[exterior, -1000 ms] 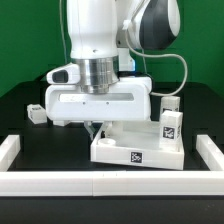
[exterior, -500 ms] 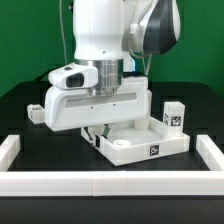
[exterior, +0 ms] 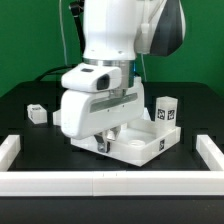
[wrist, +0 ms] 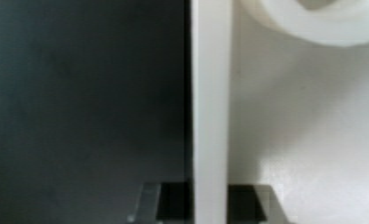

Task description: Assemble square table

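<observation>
No words or numbers we can read, just black-and-white tags: on the side of the table top (exterior: 152,148) and on the leg (exterior: 166,112) beside the gripper (exterior: 103,137).

Lab rig: black table (exterior: 30,135), white border walls (exterior: 100,183)

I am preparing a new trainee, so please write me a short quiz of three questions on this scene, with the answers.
1. True or false: the pincer is down at the table top.
2. The upright tagged leg stands: A) in a corner of the top, on the exterior view's right; B) held in the pincer; C) on the front border wall.
3. In the wrist view, what runs between the pincer's fingers?
Key: 1 true; 2 A; 3 the top's raised rim.
</observation>
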Controlling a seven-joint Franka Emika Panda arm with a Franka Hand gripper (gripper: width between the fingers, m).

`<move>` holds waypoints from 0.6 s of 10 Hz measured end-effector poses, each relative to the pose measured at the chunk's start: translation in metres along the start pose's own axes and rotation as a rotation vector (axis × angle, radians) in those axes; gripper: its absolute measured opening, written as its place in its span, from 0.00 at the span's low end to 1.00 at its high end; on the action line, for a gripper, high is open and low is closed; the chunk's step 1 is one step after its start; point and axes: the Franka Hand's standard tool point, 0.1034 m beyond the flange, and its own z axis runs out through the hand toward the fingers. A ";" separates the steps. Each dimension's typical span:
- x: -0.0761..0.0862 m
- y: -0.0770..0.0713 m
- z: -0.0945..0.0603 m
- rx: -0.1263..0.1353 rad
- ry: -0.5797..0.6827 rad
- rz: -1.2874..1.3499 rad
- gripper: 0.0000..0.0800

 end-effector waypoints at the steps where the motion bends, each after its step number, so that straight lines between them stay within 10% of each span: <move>1: -0.002 0.001 0.000 -0.001 -0.004 -0.020 0.08; 6: 0.040 0.012 -0.007 -0.052 -0.012 -0.514 0.08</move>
